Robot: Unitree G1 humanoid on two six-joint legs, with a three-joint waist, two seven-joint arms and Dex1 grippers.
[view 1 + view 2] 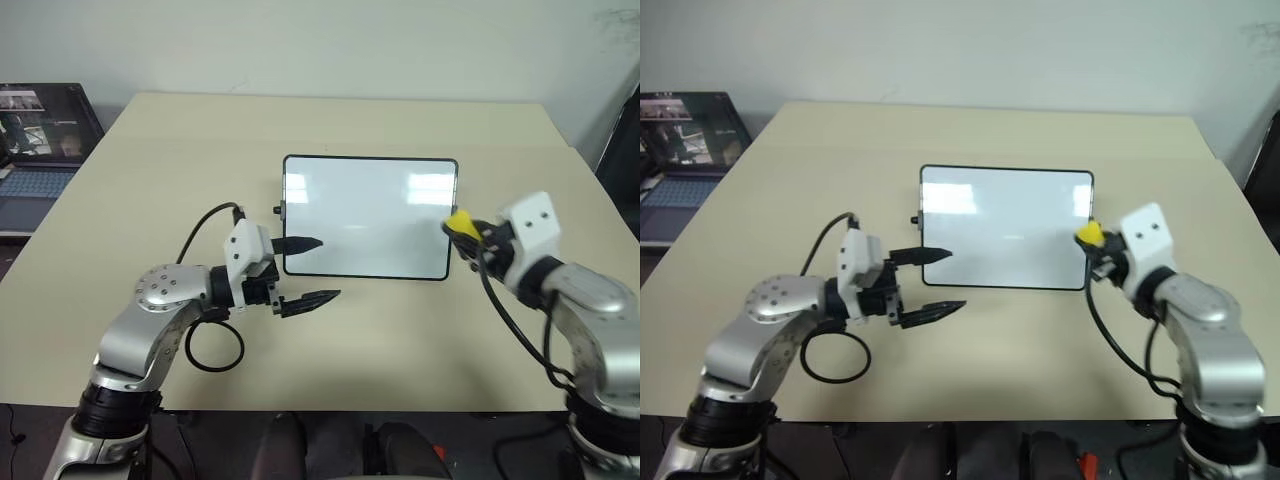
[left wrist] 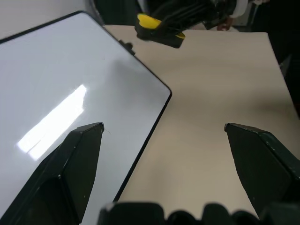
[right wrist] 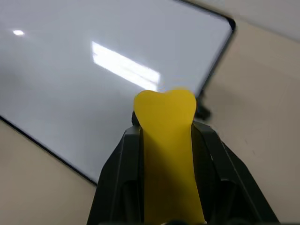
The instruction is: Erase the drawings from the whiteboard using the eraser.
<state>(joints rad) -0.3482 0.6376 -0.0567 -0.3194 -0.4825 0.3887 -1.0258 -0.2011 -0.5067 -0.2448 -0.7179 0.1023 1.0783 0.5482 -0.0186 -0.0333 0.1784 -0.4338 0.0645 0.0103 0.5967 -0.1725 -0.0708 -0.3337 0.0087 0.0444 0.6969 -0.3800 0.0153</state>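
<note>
The whiteboard (image 1: 370,215) stands propped up on the table (image 1: 330,125), its surface wiped clean of drawings. The right gripper (image 1: 462,228), clamped on the eraser (image 1: 459,222), hovers at the board's right edge. The left gripper (image 1: 312,270), fingers apart, straddles the board's lower-left corner, hovering in front of it. No containers present.

Light was bright and even, coming from overhead. Two white glare patches lay on the whiteboard (image 1: 370,217), stretched into streaks in the wrist views. Shadows on the worktop (image 1: 330,340) were soft and faint. The eraser (image 3: 166,154) appeared blurred close to the lens.
</note>
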